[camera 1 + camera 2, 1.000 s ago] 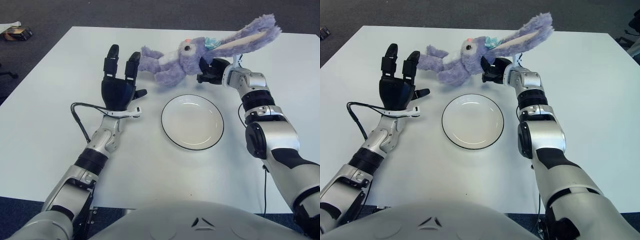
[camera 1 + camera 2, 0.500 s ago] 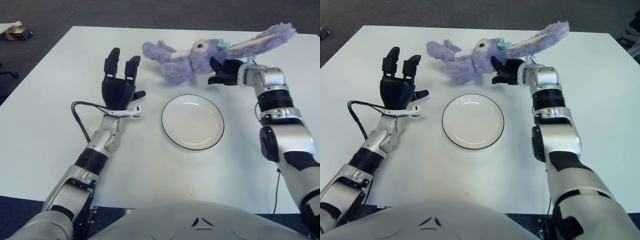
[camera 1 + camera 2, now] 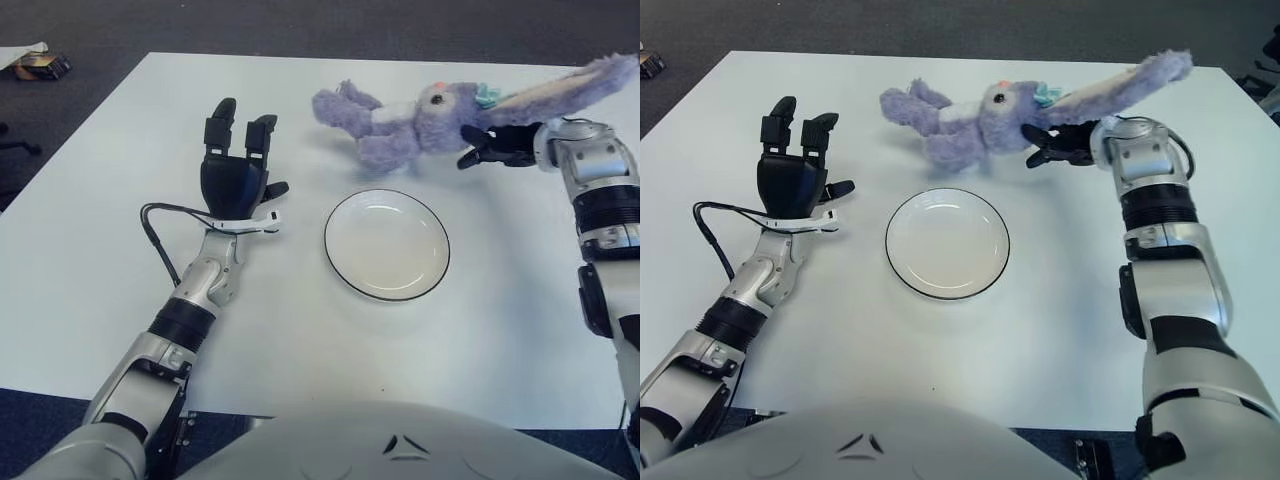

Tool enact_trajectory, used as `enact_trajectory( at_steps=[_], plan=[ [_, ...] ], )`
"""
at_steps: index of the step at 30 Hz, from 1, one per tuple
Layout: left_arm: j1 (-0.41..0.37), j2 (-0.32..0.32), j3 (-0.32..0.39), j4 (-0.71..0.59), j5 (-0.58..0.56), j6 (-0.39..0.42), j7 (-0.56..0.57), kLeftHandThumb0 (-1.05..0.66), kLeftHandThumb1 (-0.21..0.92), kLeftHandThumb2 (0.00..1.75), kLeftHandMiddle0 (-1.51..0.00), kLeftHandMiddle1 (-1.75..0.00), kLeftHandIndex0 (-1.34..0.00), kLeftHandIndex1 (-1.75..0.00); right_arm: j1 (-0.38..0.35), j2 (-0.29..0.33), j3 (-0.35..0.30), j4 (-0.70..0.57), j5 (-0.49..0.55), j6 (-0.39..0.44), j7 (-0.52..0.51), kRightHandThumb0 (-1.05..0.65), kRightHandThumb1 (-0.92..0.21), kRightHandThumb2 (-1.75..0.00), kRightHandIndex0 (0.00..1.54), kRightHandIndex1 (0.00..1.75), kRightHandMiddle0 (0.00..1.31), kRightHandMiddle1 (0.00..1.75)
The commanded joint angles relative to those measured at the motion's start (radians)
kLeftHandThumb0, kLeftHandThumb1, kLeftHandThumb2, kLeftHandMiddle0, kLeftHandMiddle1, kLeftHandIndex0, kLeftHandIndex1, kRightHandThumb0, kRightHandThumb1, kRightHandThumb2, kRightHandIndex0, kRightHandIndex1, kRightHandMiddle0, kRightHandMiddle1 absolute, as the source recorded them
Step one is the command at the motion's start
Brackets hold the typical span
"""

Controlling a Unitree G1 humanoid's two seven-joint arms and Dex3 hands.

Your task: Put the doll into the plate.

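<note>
A white worktop [image 3: 90, 260] stands on dark grey carpet and fills most of my view. Near its middle, a little toward my right, sits a round white plate [image 3: 387, 245] with a thin dark rim, holding nothing.

My right hand [image 3: 500, 148] is raised beyond the plate and to its right, with its dark fingers [image 3: 1052, 146] closed on the doll [image 3: 420, 118], a purple plush rabbit with a white chest, a pink nose and a small teal bow by its ear. I hold it at the head, near where the ears begin. Its body stretches away to my left with the legs trailing, and one long ear sticks out to the right past my wrist toward the edge of the view. The doll shows beyond the far rim of the plate, not over the dish; I cannot tell whether its body touches the worktop or hangs just above it.

My left hand [image 3: 236, 165] shows well to the left of the plate, palm away from the camera, its black fingers [image 3: 218, 125] pointing away from me and spread loosely, holding nothing. A black cable [image 3: 160, 240] loops out from the wrist and runs back along the forearm.

At the far left corner, off the worktop, a small dark object [image 3: 40, 66] lies on the carpet; I cannot make out what it is.
</note>
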Motion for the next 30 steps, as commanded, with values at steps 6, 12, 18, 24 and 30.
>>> enact_trajectory(
  at_steps=[6, 12, 18, 24, 30],
  plan=[
    [0.009, 0.006, 0.011, -0.009, -0.027, -0.02, -0.013, -0.46, 0.28, 1.02, 0.0, -0.57, 0.0, -1.13, -0.01, -0.061, 0.071, 0.114, -0.125, -0.273, 0.014, -0.81, -0.92, -0.57, 0.23, 1.08, 0.0, 0.65],
    [0.012, 0.005, 0.013, -0.013, -0.039, -0.028, -0.016, -0.42, 0.26, 1.04, 0.0, -0.58, 0.0, -1.15, -0.015, -0.096, 0.112, 0.135, -0.201, -0.413, 0.023, -0.78, -0.92, -0.5, 0.27, 1.05, 0.0, 0.74],
    [0.012, 0.006, 0.013, -0.012, -0.046, -0.039, -0.016, -0.39, 0.24, 1.07, 0.0, -0.62, 0.0, -1.17, -0.017, -0.116, 0.135, 0.131, -0.256, -0.476, 0.031, -0.72, -0.92, -0.46, 0.28, 0.98, 0.0, 0.74],
    [0.014, 0.004, 0.012, -0.013, -0.039, -0.037, -0.011, -0.41, 0.24, 1.07, 0.0, -0.61, 0.0, -1.16, -0.015, -0.135, 0.174, 0.112, -0.324, -0.53, 0.028, -0.68, -0.92, -0.48, 0.26, 0.9, 0.0, 0.55],
    [0.018, 0.0, 0.012, -0.022, -0.04, -0.037, -0.013, -0.42, 0.24, 1.07, 0.0, -0.6, 0.0, -1.16, -0.012, -0.142, 0.184, 0.109, -0.363, -0.596, 0.008, -0.74, -0.92, -0.51, 0.04, 0.65, 0.0, 0.39]
  ],
)
